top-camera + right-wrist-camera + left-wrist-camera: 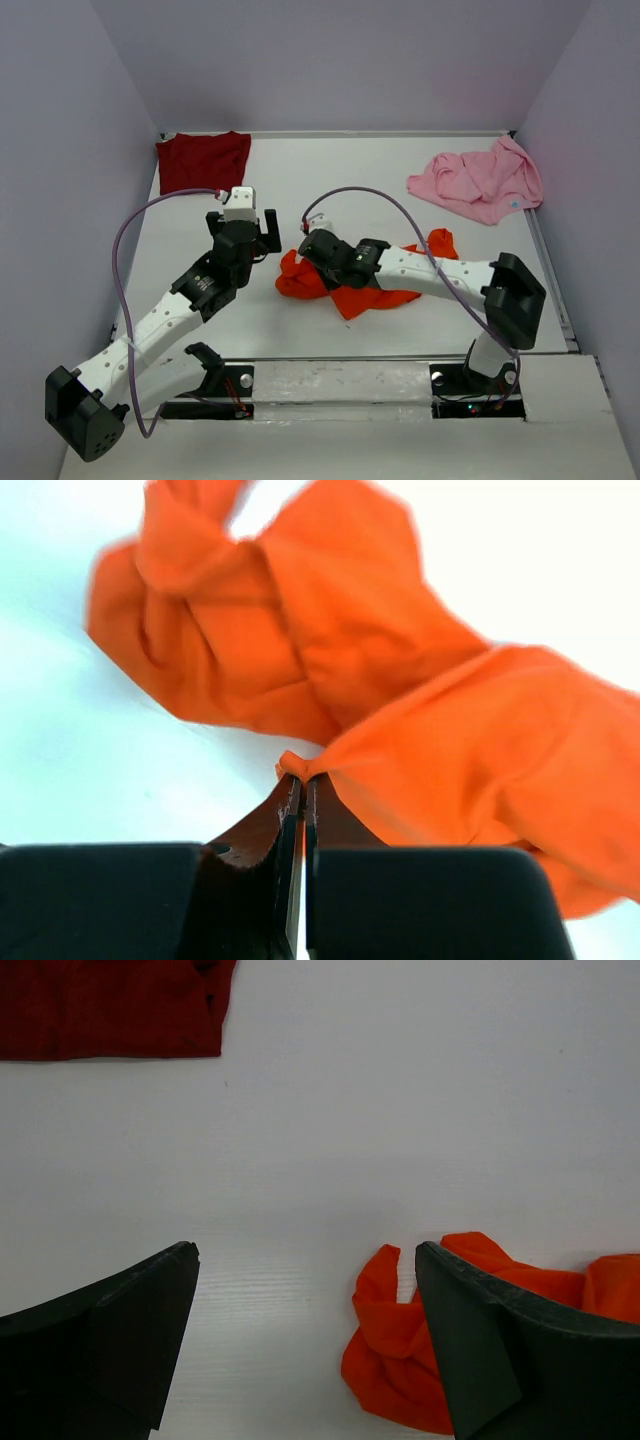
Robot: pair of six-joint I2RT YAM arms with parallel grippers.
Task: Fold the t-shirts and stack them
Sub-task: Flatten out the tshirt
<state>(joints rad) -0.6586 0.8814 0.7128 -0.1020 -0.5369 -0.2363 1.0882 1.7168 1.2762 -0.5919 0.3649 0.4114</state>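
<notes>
The orange t-shirt (362,292) lies crumpled at the table's middle. My right gripper (314,246) reaches over it from the right and is shut on a small fold of it (303,778); the orange cloth (400,680) bunches at the fingertips and spreads away beyond them. My left gripper (244,228) hovers just left of the orange heap, open wide (305,1250) with nothing between its fingers; orange cloth (395,1360) shows beside its right finger. The maroon t-shirt (203,160) lies flat at the far left corner, its edge in the left wrist view (110,1005). The pink t-shirt (480,180) sits crumpled far right.
The white table (330,180) is boxed in by lilac walls (60,150) on the left, back and right. Both arm bases stand on the near rail (340,385). A purple cable (130,240) loops off each arm.
</notes>
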